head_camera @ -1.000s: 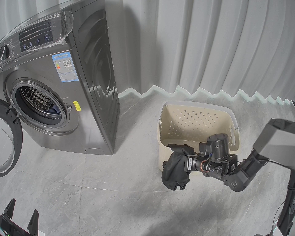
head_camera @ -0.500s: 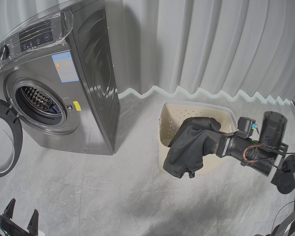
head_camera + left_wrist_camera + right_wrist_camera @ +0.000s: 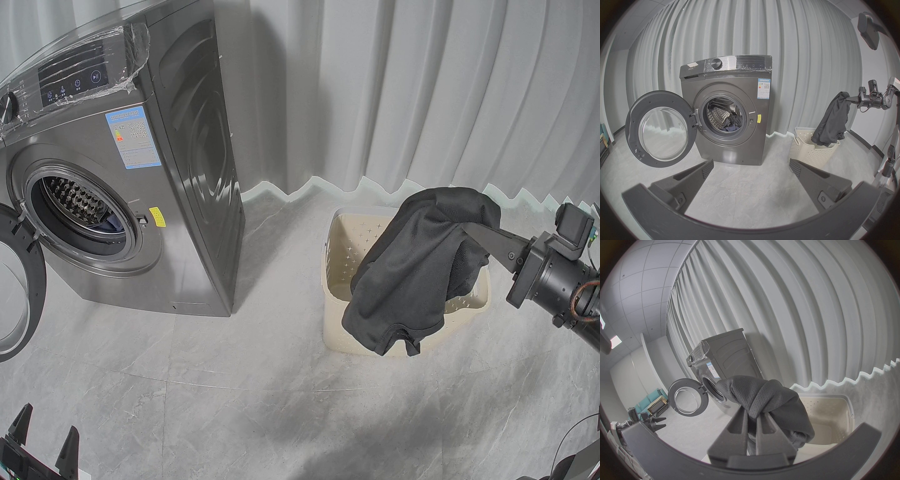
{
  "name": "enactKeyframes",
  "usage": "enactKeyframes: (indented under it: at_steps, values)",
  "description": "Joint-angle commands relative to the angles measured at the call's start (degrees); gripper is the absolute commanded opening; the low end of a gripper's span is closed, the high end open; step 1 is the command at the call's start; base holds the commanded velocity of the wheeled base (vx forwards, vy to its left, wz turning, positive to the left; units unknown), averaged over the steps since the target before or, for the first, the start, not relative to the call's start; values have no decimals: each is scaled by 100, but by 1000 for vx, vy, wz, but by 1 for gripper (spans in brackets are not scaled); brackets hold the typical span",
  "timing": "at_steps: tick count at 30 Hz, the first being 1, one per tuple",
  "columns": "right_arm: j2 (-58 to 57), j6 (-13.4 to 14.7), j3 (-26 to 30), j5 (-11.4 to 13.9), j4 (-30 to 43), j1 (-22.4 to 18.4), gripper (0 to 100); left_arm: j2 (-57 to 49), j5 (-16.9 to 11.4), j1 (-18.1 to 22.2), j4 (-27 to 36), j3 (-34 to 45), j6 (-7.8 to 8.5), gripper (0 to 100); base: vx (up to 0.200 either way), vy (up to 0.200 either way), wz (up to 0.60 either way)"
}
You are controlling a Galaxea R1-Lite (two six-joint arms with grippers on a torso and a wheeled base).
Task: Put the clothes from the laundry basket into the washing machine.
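Right gripper clenched on a fold of the dark grey garment, which hangs over the laundry basket. Left gripper, jaws spread and empty, is well left of the basket. Washing machine, left of the basket, has its door open. Its front carries a blue label and a yellow sticker, with print too small to read.
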Motion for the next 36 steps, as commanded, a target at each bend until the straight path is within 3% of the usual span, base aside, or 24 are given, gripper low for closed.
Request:
enactKeyframes:
  at_steps: [1, 36]
  values:
    - [-163, -5, 45, 2, -7, 79, 0, -75, -1, -1, 2, 92, -15, 100, 0, 200, 0]
    - [-102, -23, 124, 46, -51, 273, 0, -75, -1, -1, 11, 92, -51, 100, 0, 200, 0]
